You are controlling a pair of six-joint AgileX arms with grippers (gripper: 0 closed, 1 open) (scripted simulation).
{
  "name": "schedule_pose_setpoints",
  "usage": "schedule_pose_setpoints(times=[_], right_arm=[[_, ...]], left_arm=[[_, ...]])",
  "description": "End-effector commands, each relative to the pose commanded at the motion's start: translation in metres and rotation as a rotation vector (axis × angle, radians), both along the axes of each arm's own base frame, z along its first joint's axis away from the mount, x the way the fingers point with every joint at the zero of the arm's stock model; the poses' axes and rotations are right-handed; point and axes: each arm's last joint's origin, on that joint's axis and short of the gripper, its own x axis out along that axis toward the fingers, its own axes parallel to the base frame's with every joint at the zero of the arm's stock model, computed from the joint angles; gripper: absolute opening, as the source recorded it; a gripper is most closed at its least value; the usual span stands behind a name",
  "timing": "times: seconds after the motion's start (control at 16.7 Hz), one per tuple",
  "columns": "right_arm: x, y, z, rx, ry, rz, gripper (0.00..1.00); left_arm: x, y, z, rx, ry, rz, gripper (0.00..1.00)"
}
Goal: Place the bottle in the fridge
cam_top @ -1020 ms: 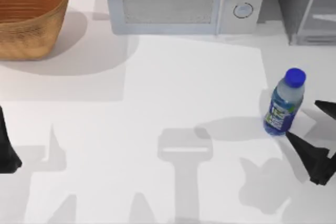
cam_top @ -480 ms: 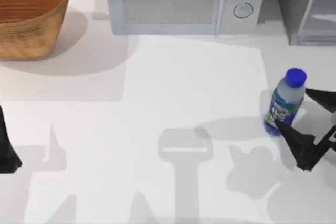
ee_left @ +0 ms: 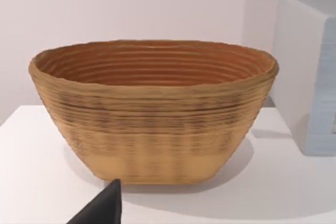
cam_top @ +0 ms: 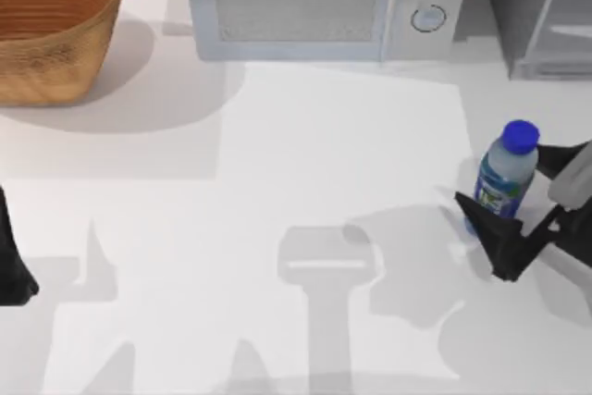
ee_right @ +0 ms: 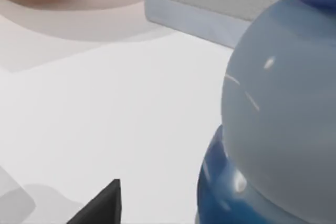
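Since a second ago my right gripper [cam_top: 520,201] has slid in from the right edge, its open fingers now bracketing the upright clear plastic blue-capped bottle [cam_top: 505,179], not yet clenched, so I judge the grasp imminent.

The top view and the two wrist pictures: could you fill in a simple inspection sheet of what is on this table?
Surface: white table, crossed by grey shadows.
Job's things: bottle upright near the table's right edge, blue cap on; fridge at the back right corner.
Clutter: woven basket at the back left; light-grey microwave at the back centre, with two round knobs.
Grippers: right tool open, one finger on each side of the bottle, not closed on it; left tool at the table's left edge, far from the bottle.
Cables: nothing seen.
Surroundings: plain pale wall behind the basket.
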Motion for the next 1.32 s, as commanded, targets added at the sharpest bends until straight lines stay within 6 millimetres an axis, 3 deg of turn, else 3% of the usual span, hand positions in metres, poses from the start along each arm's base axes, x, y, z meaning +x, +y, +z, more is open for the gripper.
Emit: schedule_pose_setpoints(times=[0.12,0.9,1.32], right_arm=[[0.0,0.0,0.0,0.0,0.0,0.0,1.0],[0.0,0.0,0.0,0.0,0.0,0.0,0.03],[0.0,0.0,0.0,0.0,0.0,0.0,0.01]], left_arm=[[0.0,0.0,0.0,0.0,0.0,0.0,1.0],[0.0,0.0,0.0,0.0,0.0,0.0,1.0],[0.0,0.0,0.0,0.0,0.0,0.0,1.0]])
